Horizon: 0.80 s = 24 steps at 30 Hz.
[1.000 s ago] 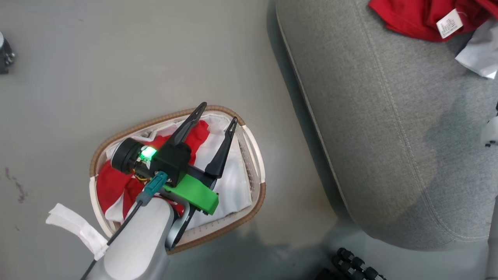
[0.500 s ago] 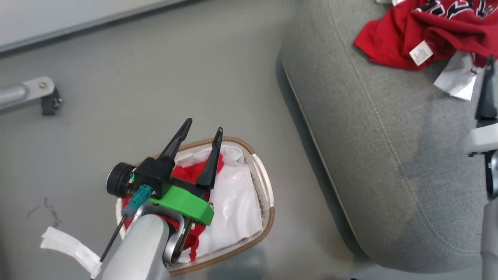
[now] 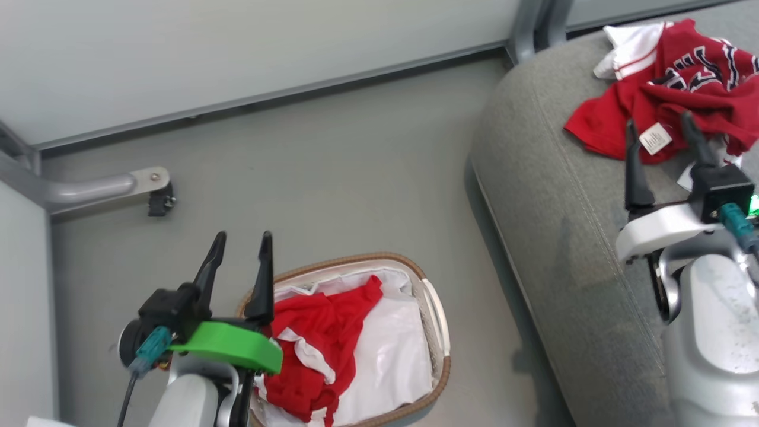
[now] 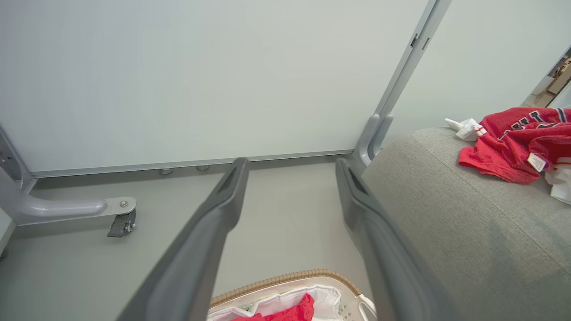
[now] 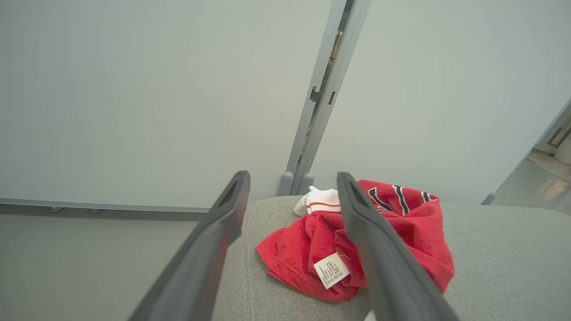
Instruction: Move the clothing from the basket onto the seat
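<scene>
Red shorts with white stripes (image 3: 317, 350) lie crumpled in the oval basket (image 3: 436, 311) on its white liner. A red jersey with dark lettering and a white tag (image 3: 658, 95) (image 5: 321, 240) (image 4: 513, 142) lies on the grey seat (image 3: 563, 225) at the upper right. My left gripper (image 3: 240, 240) (image 4: 290, 167) hangs open and empty above the floor, just left of the basket. Over the seat, my right gripper (image 3: 658, 124) (image 5: 292, 178) stands open and empty, close in front of the jersey.
A pale wall panel with a grey upright post (image 3: 528, 24) runs along the back. A metal foot with a caster (image 3: 154, 190) sticks out over the floor at the left. Grey floor (image 3: 332, 172) lies between basket and seat.
The head camera has tilted up, bringing the wall and my right gripper into view. My left gripper has drawn back from over the basket to its left side, still open.
</scene>
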Tool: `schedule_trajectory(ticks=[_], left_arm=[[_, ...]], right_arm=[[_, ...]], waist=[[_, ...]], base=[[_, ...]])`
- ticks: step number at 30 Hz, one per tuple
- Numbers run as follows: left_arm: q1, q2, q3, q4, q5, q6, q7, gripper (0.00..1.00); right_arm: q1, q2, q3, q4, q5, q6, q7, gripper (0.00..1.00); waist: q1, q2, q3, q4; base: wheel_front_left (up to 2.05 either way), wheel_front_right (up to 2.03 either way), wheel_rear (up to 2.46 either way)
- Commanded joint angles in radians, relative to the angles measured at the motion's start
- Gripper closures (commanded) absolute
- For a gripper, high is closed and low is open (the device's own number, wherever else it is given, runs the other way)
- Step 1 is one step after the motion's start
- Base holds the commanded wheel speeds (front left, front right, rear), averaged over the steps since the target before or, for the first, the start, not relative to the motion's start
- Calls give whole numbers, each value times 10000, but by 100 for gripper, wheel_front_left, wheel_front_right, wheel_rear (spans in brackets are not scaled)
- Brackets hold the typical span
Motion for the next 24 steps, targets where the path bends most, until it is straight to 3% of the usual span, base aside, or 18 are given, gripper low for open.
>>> schedule_trajectory(ticks=[1, 11, 24], left_arm=[[280, -48, 188, 32, 10, -29, -9, 0], [1352, -161, 1357, -127, 126, -29, -9, 0], [2238, -183, 1416, -205, -89, -29, -9, 0]], right_arm=[[249, 3, 105, 67, 141, -14, -21, 0], [1508, 32, 1375, 170, 1577, -14, -23, 0], [3179, 37, 1812, -130, 2403, -14, -23, 0]], waist=[[1, 0, -558, 542], [1, 0, -1230, 948], [1, 0, -1804, 1093]], base=[[0, 0, 0], [0, 0, 0], [0, 0, 0]])
